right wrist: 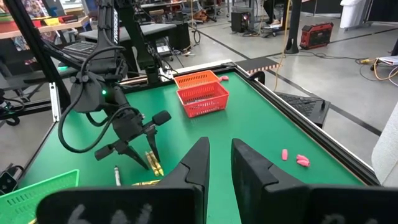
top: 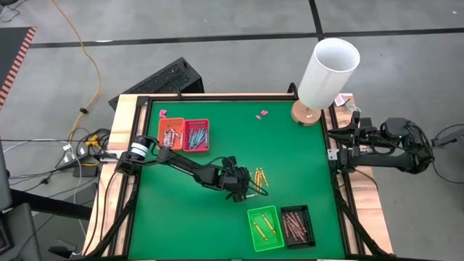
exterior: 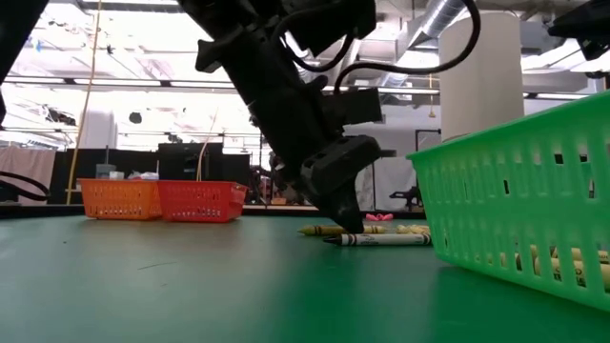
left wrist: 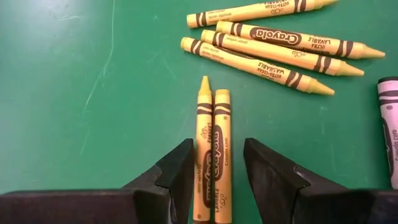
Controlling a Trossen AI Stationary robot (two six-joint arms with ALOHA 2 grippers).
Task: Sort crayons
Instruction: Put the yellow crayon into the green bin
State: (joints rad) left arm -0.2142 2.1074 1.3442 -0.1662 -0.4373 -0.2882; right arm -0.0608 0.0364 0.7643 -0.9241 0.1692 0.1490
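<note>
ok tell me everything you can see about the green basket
The green basket is a small rectangular tray of bright plastic with slotted walls. It sits flat on the green table, close to the front edge, with the black basket right beside it. A few yellow crayons lie inside. No claw touches it.

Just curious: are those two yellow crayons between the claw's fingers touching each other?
Touching. The left wrist view shows the two yellow crayons lying side by side, no gap.

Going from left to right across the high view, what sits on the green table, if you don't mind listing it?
Orange tray → red tray → left gripper over loose yellow crayons → green tray → black tray → right gripper parked at the table's edge.
</note>
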